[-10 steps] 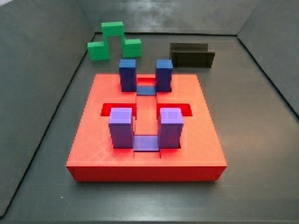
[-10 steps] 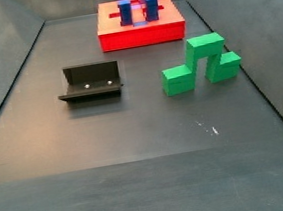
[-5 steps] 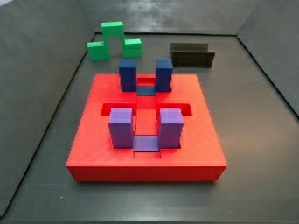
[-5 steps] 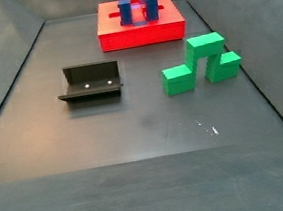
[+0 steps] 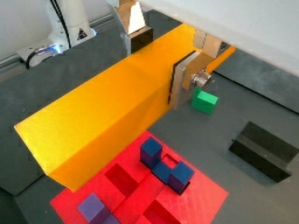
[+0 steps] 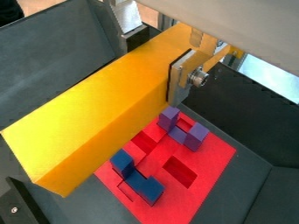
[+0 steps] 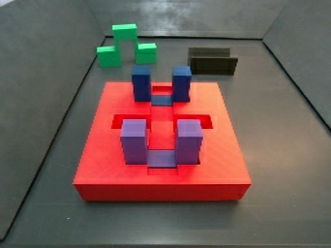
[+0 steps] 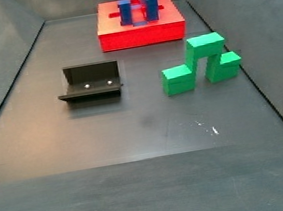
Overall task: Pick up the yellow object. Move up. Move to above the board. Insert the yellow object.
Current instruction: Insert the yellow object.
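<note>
Since the claw (image 5: 173,61) is pinching the bar (image 5: 111,109) across its narrow faces near its middle, the long yellow piece juts out flat beneath the wrist cameras and fills both wrist views. One silver finger (image 6: 184,77) lies flush against its side in both; the other is hidden behind the bar. That grip looks chosen to keep the bar level and its length free for lowering.

Below it, well apart, sits the board (image 5: 193,199), so the claw and bar hang high over the red slab, out of sight of both side views. I'd judge the lift is done and the move above the board is about finished; insertion is not yet begun.

On the board stand a blue block (image 7: 161,84) and a purple block (image 7: 161,141), with a red channel between their arms, probably the bar's slot.

Farther off on the worktop (image 8: 134,129) stand the green block (image 8: 199,62) and the fixture (image 8: 92,83), clear of the work.
</note>
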